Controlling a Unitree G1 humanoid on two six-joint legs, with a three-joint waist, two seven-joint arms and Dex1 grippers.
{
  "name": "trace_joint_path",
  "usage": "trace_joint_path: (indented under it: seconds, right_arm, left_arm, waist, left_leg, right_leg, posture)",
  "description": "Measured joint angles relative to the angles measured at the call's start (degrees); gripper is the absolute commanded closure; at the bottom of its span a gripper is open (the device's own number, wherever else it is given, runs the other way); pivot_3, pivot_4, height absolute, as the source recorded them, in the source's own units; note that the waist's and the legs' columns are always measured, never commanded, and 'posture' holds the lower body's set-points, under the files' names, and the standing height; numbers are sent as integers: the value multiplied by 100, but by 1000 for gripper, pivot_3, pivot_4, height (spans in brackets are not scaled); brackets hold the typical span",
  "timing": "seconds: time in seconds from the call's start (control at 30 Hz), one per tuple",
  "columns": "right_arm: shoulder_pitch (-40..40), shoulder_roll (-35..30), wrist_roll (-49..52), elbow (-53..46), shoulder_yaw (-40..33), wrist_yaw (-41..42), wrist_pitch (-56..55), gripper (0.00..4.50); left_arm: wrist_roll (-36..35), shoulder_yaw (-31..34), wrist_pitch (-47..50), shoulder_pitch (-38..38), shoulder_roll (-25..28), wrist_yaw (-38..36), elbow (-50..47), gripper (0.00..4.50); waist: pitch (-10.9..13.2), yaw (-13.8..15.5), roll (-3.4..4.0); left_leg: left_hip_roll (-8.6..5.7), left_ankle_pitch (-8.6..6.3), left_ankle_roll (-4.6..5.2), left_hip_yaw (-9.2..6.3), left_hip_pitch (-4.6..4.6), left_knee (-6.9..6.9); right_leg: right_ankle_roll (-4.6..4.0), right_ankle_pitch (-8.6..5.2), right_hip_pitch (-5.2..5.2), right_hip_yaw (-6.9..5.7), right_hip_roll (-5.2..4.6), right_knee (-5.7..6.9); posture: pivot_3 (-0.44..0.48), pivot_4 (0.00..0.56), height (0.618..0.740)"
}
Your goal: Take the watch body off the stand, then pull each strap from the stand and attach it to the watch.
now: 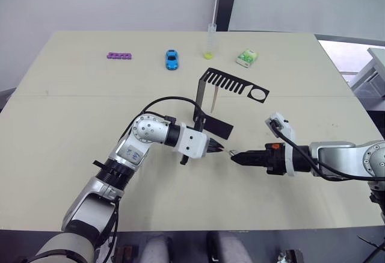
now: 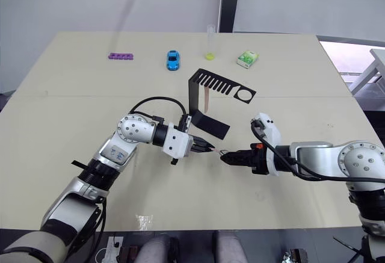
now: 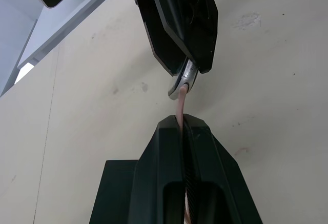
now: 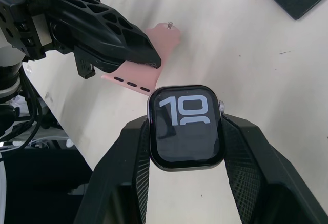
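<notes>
Mating is under way: right pincer (image 4: 184, 131) clamps the watch body (image 4: 185, 129) mid-bench, left pincer (image 3: 183, 126) pinches one strap (image 4: 148, 62) touching it. Second strap (image 2: 206, 100) hangs on the stand (image 2: 194, 97).

Strap (image 4: 154, 55) end against watch body (image 4: 185, 126)

Bright, even light; soft shadows, sharp.

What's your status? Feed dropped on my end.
Right tool shut on watch body. Left tool shut on strap, end meeting watch. Second strap on stand. Nothing blocking.
</notes>
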Motion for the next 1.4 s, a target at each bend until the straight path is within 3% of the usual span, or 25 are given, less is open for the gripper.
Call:
trace_joint_path:
  seconds: [1.4]
  right_arm:
    - [-310, -33, -197, -35, 11, 7, 147, 2947]
  left_arm:
    - [111, -9, -41, 0, -62, -1, 21, 4500]
  waist:
    - [0, -2, 0]
  left_leg:
    - [0, 0, 1, -1, -2, 0]
  right_leg:
    - [0, 0, -2, -1, -1, -1]
  posture:
    - [0, 150, 740]
